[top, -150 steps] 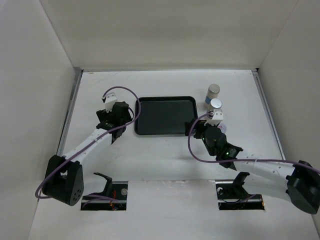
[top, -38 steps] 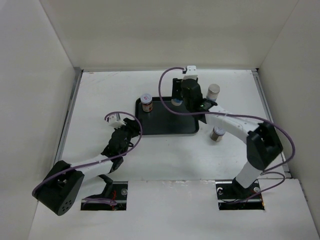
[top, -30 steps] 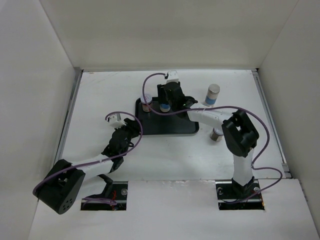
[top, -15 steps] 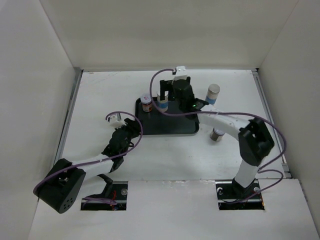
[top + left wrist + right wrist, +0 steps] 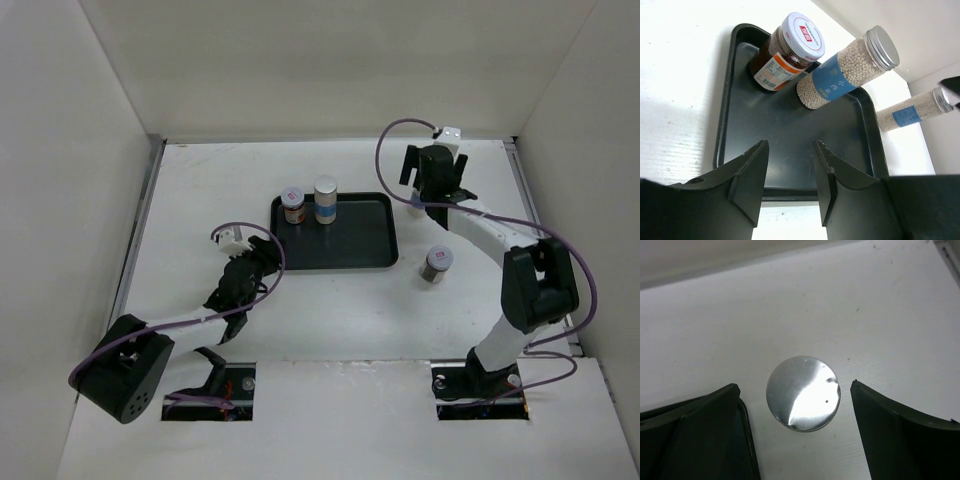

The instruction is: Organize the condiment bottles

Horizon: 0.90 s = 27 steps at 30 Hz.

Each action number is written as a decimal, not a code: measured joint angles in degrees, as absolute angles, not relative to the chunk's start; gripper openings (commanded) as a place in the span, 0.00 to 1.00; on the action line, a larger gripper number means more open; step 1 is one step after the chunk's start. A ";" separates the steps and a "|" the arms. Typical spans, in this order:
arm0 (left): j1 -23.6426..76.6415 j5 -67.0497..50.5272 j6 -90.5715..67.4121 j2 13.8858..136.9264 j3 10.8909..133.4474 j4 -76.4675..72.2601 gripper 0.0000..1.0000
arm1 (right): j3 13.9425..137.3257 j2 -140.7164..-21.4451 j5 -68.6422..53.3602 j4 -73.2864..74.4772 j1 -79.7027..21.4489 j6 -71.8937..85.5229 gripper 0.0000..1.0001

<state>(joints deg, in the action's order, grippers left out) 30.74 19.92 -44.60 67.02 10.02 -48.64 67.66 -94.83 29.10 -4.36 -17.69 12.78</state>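
Fingers (image 5: 695, 435) spread wide above the loose blue jar (image 5: 803, 393), poised for a straight drop onto it.

Nearest, the left gripper (image 5: 790, 150) is empty, its fingers a narrow gap apart, facing the tray (image 5: 350, 255) from the near left. A loose brown jar (image 5: 436, 265) stands on the table (image 5: 200, 180) just right of the tray. In the tray's far left corner a brown jar (image 5: 292, 205) and a blue jar (image 5: 326, 200) stand side by side. Farthest, the right gripper (image 5: 795, 386) hovers over the loose blue jar beyond the tray's right corner, whose silver cap sits a little off centre between the fingers. It looks best to centre first, descend straight, grip the body under the cap, then lift well over the tray rim.
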 measured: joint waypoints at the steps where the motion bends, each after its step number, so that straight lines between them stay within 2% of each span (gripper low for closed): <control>1: 30.76 19.90 -44.58 67.02 10.02 -48.69 0.39 | 67.66 -95.98 28.95 -3.73 -17.65 12.84 1.00; 3: 30.74 19.79 -44.60 67.07 10.02 -48.73 0.39 | 67.66 -97.71 28.42 -2.94 -17.58 12.99 1.00; 4: 30.68 19.59 -44.64 67.16 10.02 -48.75 0.39 | 67.66 -98.45 28.18 -2.79 -17.41 13.13 0.96; 9: 30.46 19.35 -44.80 67.26 10.02 -48.88 0.39 | 67.75 -100.29 27.86 -3.40 -16.47 13.30 0.60; 11: 30.37 19.22 -44.86 67.33 10.02 -48.93 0.39 | 67.72 -100.33 27.83 -3.75 -16.23 13.52 0.54; 16: 30.41 19.18 -44.80 67.31 10.02 -49.12 0.40 | 64.79 -97.97 28.69 -6.22 -17.96 12.93 0.53; 21: 30.41 19.16 -44.80 67.33 10.02 -49.15 0.41 | 61.49 -91.85 29.02 -7.62 -25.43 12.62 0.53; 27: 30.52 18.94 -44.80 68.60 10.02 -49.56 0.41 | 61.56 -92.23 28.10 -12.10 -33.61 12.80 0.54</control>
<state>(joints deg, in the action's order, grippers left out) 30.52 18.94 -44.80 68.60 10.02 -49.56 61.56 -92.23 28.10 -12.10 -33.61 12.80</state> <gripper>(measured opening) 0.411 0.683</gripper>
